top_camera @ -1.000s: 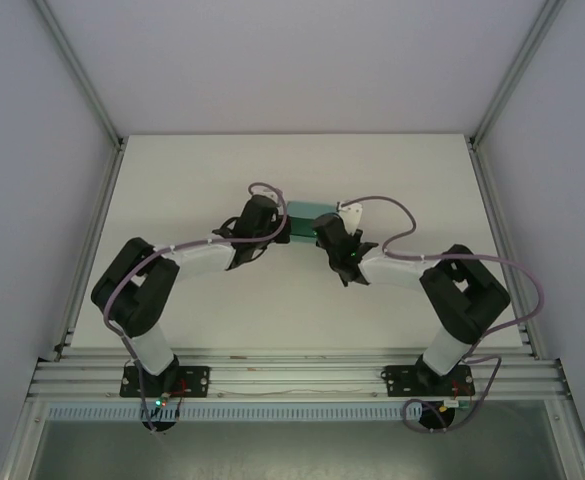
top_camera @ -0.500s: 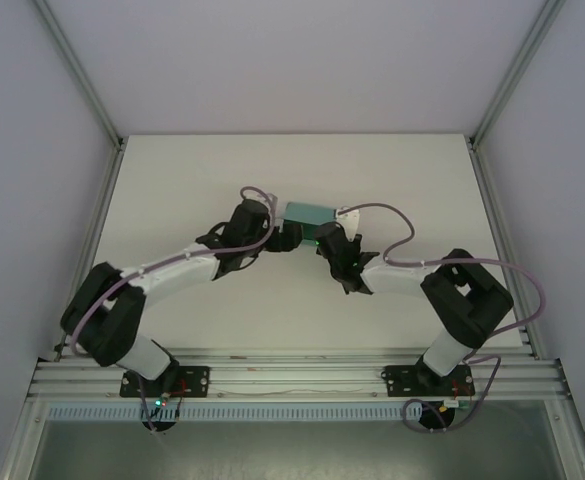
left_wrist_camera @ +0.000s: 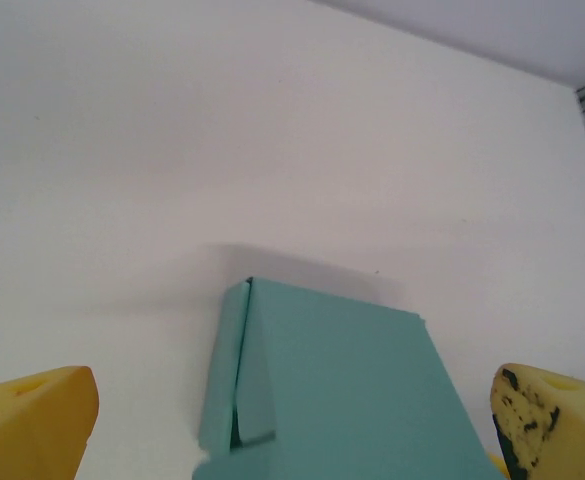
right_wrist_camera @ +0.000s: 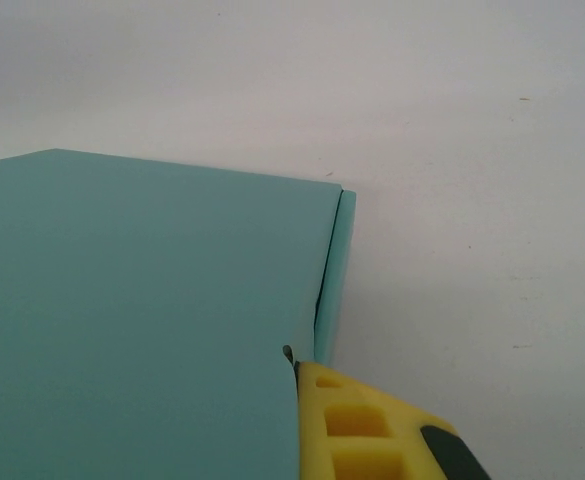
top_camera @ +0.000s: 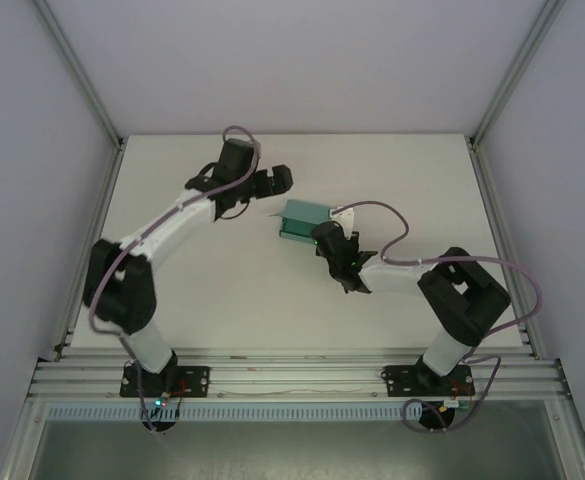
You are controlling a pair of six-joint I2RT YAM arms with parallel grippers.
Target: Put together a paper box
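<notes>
On the table (top_camera: 192,290), the right end effector (top_camera: 322,238) seemingly pinches the paper box (top_camera: 302,221); left end effector (top_camera: 275,180) spread

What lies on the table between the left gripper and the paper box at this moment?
Nothing. In the top view the stretch of table between the left gripper and the paper box is bare white surface.

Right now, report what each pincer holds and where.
The right pincer grips the paper box at its near edge, beside a corner; left pincer is open, holding nothing.
</notes>
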